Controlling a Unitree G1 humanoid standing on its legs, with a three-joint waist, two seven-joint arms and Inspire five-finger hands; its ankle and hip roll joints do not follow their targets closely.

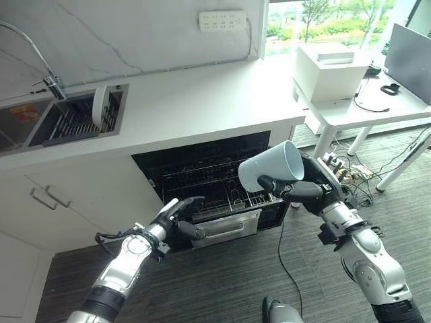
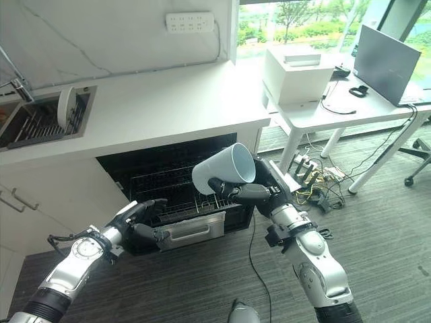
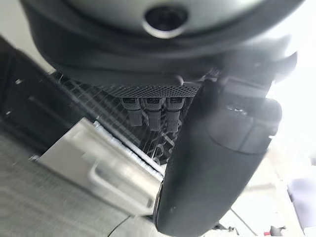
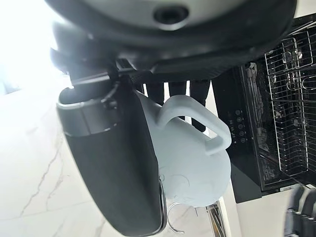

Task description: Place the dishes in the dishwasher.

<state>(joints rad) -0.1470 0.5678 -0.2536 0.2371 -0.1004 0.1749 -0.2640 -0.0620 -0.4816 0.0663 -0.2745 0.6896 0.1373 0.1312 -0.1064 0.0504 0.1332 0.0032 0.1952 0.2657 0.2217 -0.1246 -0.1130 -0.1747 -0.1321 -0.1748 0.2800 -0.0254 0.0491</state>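
The left hand [image 1: 176,214], fingers relaxed and spread, moves at the pulled-out dishwasher rack [image 1: 225,202], while the right hand [image 1: 291,185] grips a pale blue mug [image 1: 271,167] tilted just above the rack's right side, mouth up and away.

Silver-grey jointed arms, dark hands — left hand [image 1: 176,217], right hand [image 1: 296,185]
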